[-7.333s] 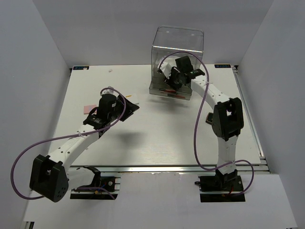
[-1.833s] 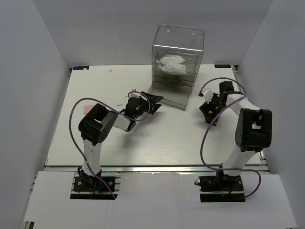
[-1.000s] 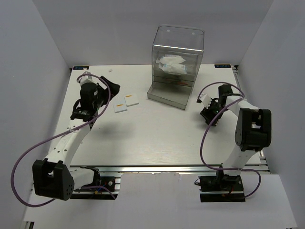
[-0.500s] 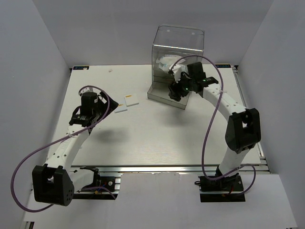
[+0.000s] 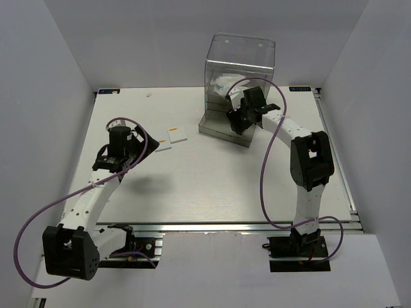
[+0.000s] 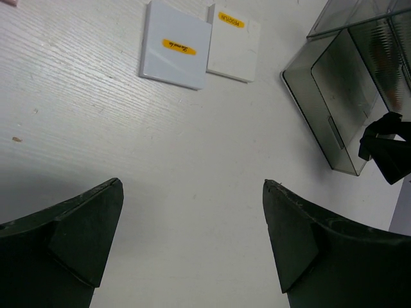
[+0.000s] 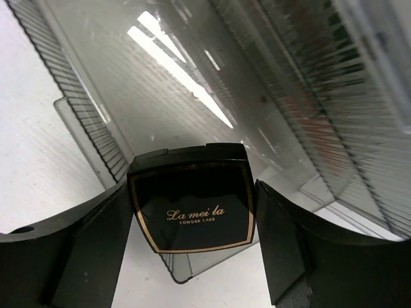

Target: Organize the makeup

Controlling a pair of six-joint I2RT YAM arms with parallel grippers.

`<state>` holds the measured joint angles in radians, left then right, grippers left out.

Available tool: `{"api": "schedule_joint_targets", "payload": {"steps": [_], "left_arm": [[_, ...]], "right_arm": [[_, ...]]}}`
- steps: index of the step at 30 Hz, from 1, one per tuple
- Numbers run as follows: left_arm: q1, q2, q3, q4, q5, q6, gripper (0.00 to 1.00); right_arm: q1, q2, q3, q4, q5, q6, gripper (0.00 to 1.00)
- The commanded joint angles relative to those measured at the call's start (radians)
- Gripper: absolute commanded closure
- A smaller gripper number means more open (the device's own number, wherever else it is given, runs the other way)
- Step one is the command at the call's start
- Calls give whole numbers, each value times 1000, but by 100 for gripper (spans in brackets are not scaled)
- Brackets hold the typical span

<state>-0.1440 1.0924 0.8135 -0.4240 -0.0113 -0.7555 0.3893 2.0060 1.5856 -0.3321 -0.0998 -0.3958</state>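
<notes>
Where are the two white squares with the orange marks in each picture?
Top external: the white squares sit just up-left of centre.
Left wrist: the squares are at the top edge, near the middle.
Right wrist: not in it.
Shared landmark: the clear drawer box, in all three views.

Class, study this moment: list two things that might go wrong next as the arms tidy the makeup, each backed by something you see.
1. The right gripper pinches the black compact by its edges at the open drawer; it may catch the rim, slip, or push the acrylic box.
2. The two white squares lie edge to edge, so the open left gripper may drag both.
</notes>
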Motion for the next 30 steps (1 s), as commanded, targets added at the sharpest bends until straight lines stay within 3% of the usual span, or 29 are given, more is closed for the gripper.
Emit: {"api": "schedule_joint_targets", "payload": {"steps": [1,5,12,16,17,21,26,30], "left_arm": [[3,18,4,-1,4,18,2],[3,95,41,7,7,47,2],[3,245,153,-4,10,128,2],[1,329,237,-24,-45,206,7],[0,375,256,-27,-53,220,14],[-20,527,364,-61,-105,283,23],[-74,740,565,-150,-188,352,14],[-91,811,656,-200,-193,398,2]], "right_arm": [[-1,-7,13,70,46,-8,27],[-1,-6,5,68,49,-21,15],[-10,-13,2,45,31,-32,10],[-27,-65,22,-91,-127,-126,11],[-36,-120,7,-105,-267,-152,12],[-69,-277,-148,-45,-471,-192,18],[-76,-384,-278,10,-486,-149,16],[-93,-423,-334,45,-491,-98,12]]}}
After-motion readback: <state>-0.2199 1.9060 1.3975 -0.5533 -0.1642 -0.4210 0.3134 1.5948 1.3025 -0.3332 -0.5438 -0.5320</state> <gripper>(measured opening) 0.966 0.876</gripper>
